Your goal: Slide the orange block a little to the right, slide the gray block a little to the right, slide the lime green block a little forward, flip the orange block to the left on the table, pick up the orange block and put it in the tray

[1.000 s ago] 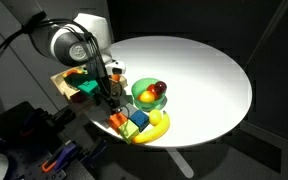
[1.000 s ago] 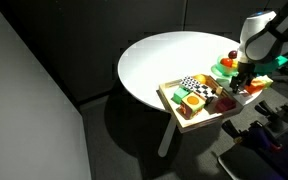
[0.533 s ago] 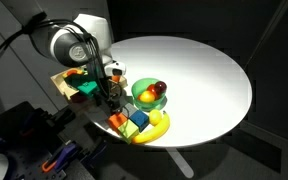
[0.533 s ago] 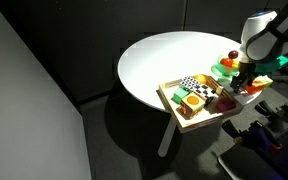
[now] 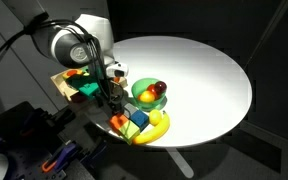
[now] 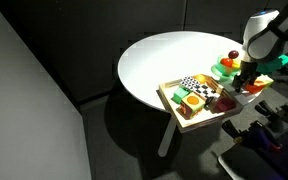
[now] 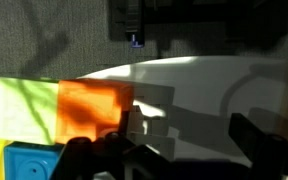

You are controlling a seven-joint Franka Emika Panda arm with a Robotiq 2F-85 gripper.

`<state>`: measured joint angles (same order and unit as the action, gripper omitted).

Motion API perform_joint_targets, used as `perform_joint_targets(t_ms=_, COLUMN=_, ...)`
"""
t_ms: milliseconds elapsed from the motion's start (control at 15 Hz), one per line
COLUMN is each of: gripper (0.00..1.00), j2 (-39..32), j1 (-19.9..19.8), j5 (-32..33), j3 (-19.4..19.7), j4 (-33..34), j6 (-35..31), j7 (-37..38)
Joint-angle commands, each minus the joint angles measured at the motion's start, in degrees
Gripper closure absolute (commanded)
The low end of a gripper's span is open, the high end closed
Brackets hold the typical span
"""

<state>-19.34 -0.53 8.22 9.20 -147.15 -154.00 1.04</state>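
In the wrist view the orange block (image 7: 94, 110) lies between the lime green block (image 7: 24, 110) on its left and my gripper's shadow on its right. My gripper (image 7: 174, 150) is open, low over the table, with only shadowed table just inside its left finger. In the first exterior view the gripper (image 5: 112, 100) (image 6: 241, 86) hangs between the tray (image 5: 62, 86) (image 6: 168, 97) and the green bowl. The orange block (image 5: 117, 121) shows by the table edge; the lime green block is beside it.
A blue block (image 7: 29, 165) (image 5: 138, 118) sits below the lime green one. A yellow banana (image 5: 156, 126) lies at the table edge. The green bowl (image 5: 144, 96) (image 6: 227, 66) holds fruit. The tray carries several toy items. The white round table (image 5: 204, 80) extends beyond.
The arm has shifted only very slightly. The blocks have not visibly moved.
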Motion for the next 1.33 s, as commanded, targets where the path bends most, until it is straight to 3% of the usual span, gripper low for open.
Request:
perform_joint_targets(t_ms=0, gripper=0.00, j2=1.04, j1=-0.77, j5=0.48, j3=0.39, j4=-0.06, j6=0.37, j7=1.11)
perform_joint_targets(t_ms=667, gripper=0.00, j2=1.23, j1=-2.22, j5=-0.29, j3=0.56, j4=0.68, j6=0.77, j7=1.03)
perform_joint_targets(t_ms=1267, gripper=0.00, j2=0.69, j1=-2.39, j5=-6.82, j3=-0.78, j4=2.13, j6=1.68, j7=5.77)
